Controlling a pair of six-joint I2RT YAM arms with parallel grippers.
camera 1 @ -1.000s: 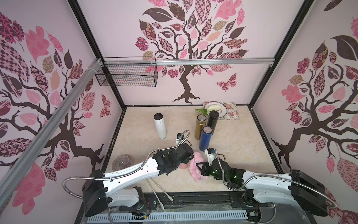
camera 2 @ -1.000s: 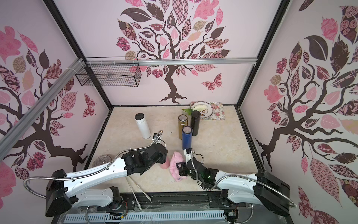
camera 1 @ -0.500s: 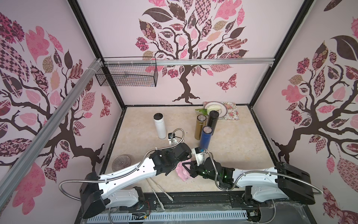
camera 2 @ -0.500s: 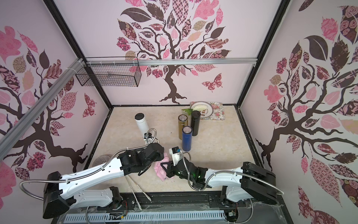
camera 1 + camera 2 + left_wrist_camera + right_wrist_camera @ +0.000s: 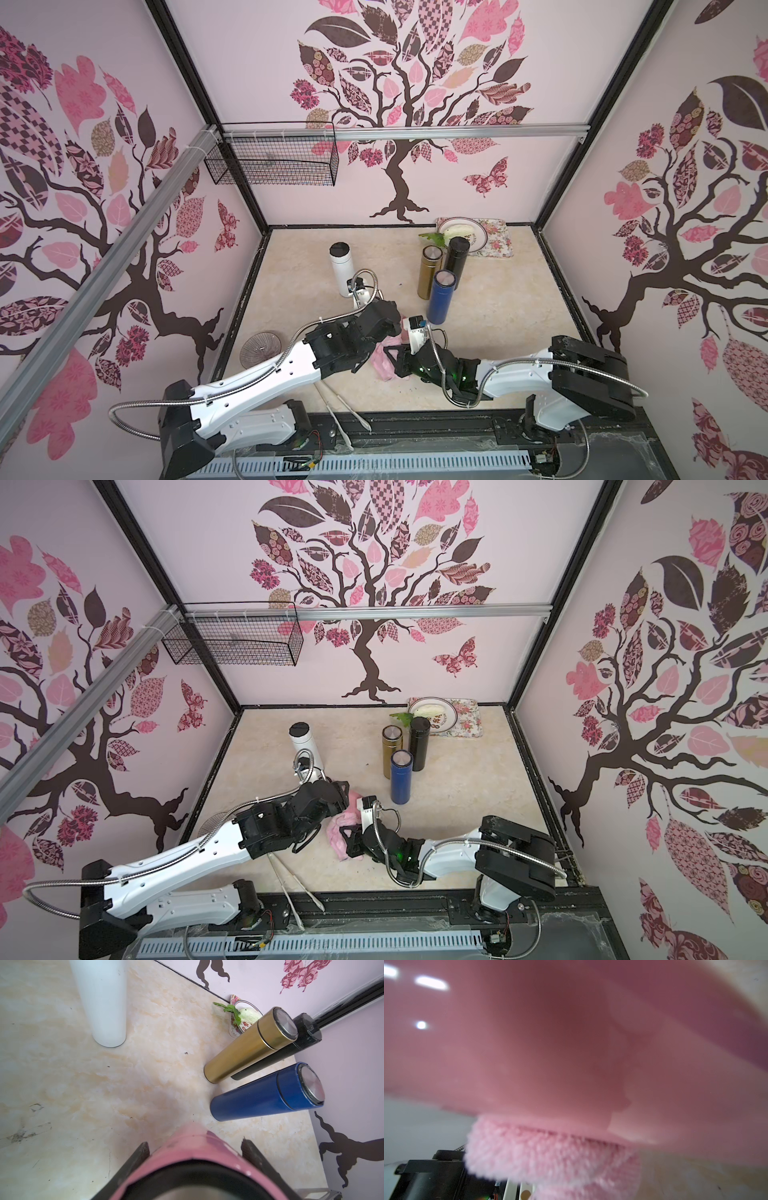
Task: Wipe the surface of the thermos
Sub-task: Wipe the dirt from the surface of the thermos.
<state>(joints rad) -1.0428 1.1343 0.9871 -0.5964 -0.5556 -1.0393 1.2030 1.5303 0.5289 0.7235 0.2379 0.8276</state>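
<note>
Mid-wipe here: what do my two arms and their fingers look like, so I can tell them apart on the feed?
Both arms are alike: white links on the left arm and right arm, black joints, and ribbed silver hoses looping alongside. The left arm's fingers are flat black bars. The right wrist shows a green light.

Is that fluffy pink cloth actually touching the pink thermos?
Touching. The right wrist view shows the fluffy pink cloth pressed against the glossy pink thermos, with no gap between them.
</note>
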